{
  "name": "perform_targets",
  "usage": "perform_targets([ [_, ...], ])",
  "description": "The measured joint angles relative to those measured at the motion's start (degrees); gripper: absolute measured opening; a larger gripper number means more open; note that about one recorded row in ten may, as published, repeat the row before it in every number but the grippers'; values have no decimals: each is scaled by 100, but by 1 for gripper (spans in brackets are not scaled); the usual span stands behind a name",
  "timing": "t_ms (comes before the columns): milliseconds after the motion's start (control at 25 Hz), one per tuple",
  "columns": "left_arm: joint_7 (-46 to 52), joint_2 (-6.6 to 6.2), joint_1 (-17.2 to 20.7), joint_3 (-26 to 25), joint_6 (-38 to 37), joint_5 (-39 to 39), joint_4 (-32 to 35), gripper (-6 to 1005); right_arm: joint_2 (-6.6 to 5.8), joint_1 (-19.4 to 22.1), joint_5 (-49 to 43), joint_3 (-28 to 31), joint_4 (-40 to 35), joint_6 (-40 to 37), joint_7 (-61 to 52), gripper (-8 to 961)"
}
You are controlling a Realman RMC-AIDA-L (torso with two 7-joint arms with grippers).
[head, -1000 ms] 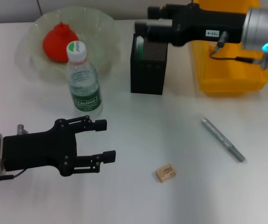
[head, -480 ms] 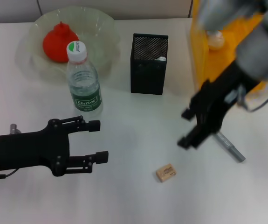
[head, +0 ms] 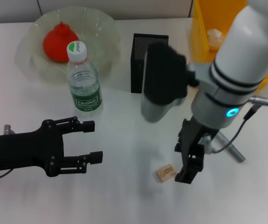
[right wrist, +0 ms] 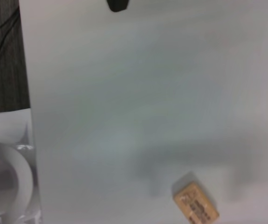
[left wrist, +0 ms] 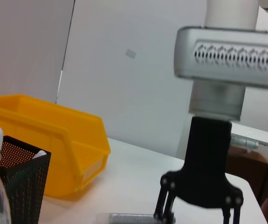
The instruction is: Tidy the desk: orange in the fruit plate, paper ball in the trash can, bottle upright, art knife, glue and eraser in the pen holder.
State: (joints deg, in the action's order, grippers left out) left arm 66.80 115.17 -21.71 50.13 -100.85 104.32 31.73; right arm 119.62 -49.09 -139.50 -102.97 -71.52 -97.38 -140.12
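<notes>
R gripper [head: 188, 156] hangs fingers-down over the desk [head: 124, 196], just beside the eraser [head: 165, 172], which lies flat on the tabletop near the front edge; its black fingers look spread w/ nothing between them, tips right next to the tan block but contact can't be told. In the R wrist view the eraser [right wrist: 195, 204] sits alone on bare white surface. The glue [head: 228, 144] lies on the desk just behind the R gripper, partly hidden by the arm (only the silver-grey end pokes out toward the right).

L gripper [head: 78, 146] hovers low over the front-left of the desk, fingers wide apart, empty, pointing toward the middle.

Bottle [head: 83, 80] stands upright, white cap on, just in front of the fruit plate [head: 103, 28]; orange [head: 59, 42] sits inside that plate at back left. Pen holder [head: 138, 70] stands back-centre, partly covered by the R arm's elbow. Trash can [head: 203, 32] at back right, w/ a pale crumpled paper ball [head: 215, 36] inside it. L wrist view shows the trash can [left wrist: 40, 154], pen holder [left wrist: 22, 186] w/ something pale at its rim, and the R gripper [left wrist: 196, 207] farther off
</notes>
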Motion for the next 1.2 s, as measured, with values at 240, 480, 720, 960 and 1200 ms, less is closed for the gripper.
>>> perform_targets([
  [240,0,-3,25,-4,-7,1,8,798,11,-1,77,-629,218,707,25,718],
  [480,-1,7,28,-4,11,0,-5,798,21,-112,230,-965,533,1137,45,638],
  [720,-1,5,36,-4,13,0,-28,799,24,-224,362,-1144,739,1304,74,543],
  [960,-1,6,44,-4,26,0,-29,798,26,-323,458,-1234,897,1320,118,431],
  [1200,-7,2,45,-4,45,0,-23,799,26,-326,459,-1239,902,1302,124,348],
])
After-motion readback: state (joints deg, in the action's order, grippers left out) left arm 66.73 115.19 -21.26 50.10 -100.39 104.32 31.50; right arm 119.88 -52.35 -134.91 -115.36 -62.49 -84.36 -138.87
